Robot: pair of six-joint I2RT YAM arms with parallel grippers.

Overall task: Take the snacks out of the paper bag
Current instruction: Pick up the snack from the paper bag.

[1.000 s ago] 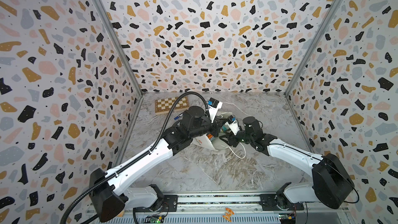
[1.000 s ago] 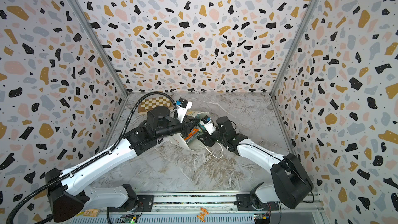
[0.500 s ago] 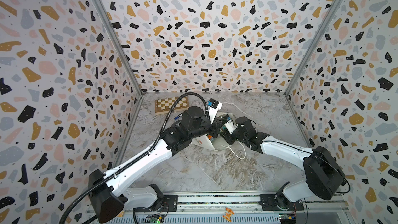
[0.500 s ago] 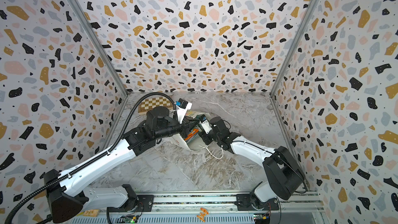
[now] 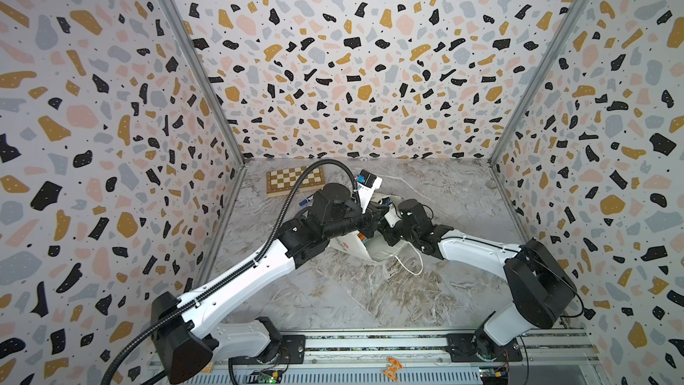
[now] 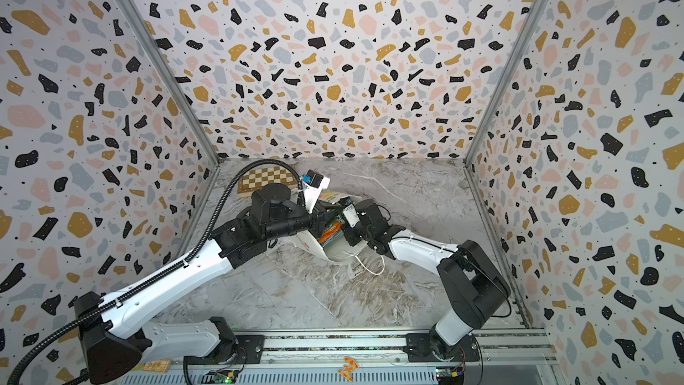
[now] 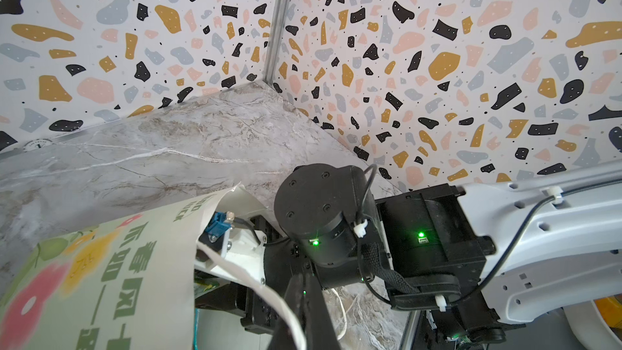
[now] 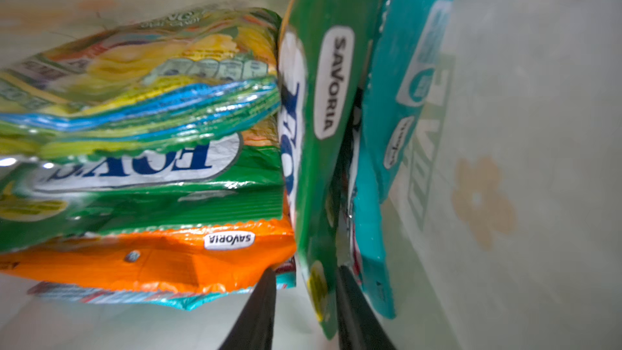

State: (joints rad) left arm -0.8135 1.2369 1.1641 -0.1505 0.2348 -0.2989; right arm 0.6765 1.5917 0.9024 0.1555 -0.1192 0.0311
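Right gripper (image 8: 304, 269), jaws apart, straddles the green packet (image 8: 319, 95) inside the bag (image 8: 538, 95); light, slick, floppy, so pinch its crimped edge

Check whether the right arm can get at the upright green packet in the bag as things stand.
Probably yes. The right gripper is inside the paper bag, its open jaws on either side of the upright green packet, with nothing between. The left gripper seems to hold the bag's mouth open.
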